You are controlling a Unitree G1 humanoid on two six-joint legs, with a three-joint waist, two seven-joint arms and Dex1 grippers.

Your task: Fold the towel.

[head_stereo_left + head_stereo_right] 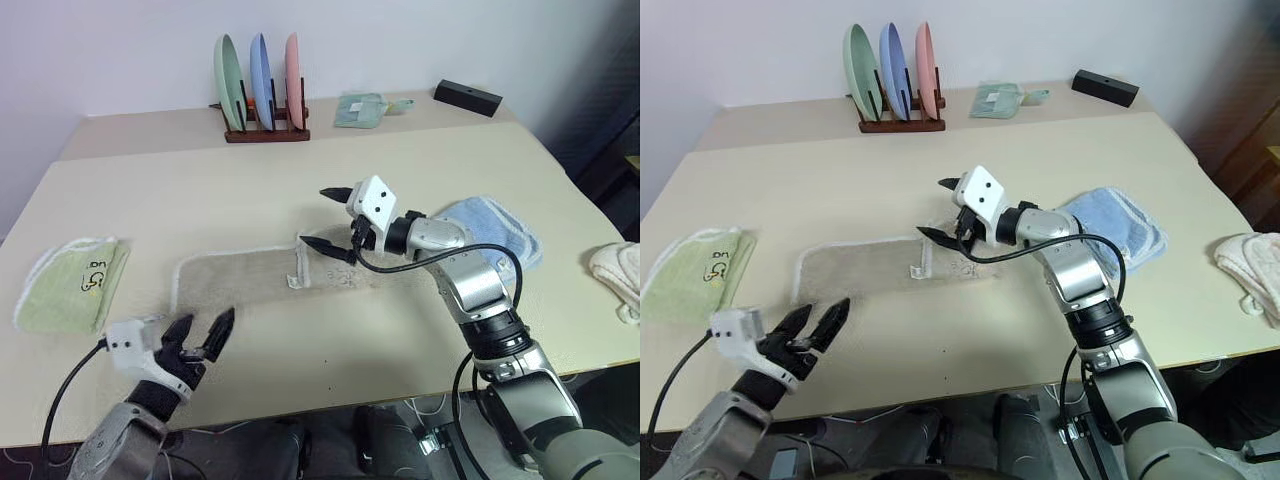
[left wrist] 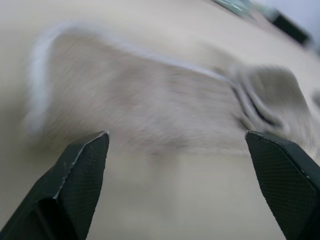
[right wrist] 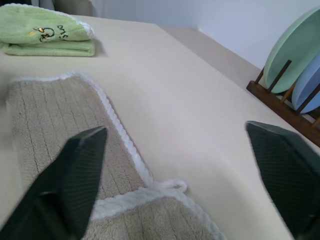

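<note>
The towel (image 1: pixel 240 275), beige with white piped edging, lies flat as a long folded strip across the middle of the table. A small white loop (image 1: pixel 295 281) sits at a folded edge near its centre. My right gripper (image 1: pixel 318 216) hovers open just above that edge, with nothing between its fingers; the right wrist view shows the towel (image 3: pixel 50 120) and its piping below the spread fingers (image 3: pixel 75 170). My left gripper (image 1: pixel 208 322) is open and empty near the table's front edge, just in front of the towel's left part (image 2: pixel 150 100).
A folded light green towel (image 1: pixel 70 285) lies at the left edge and a light blue towel (image 1: pixel 500 230) right of my right arm. A rack of three plates (image 1: pixel 262 90), a small green cloth (image 1: pixel 362 110) and a black box (image 1: pixel 467 97) stand at the back. A white cloth (image 1: pixel 618 275) lies far right.
</note>
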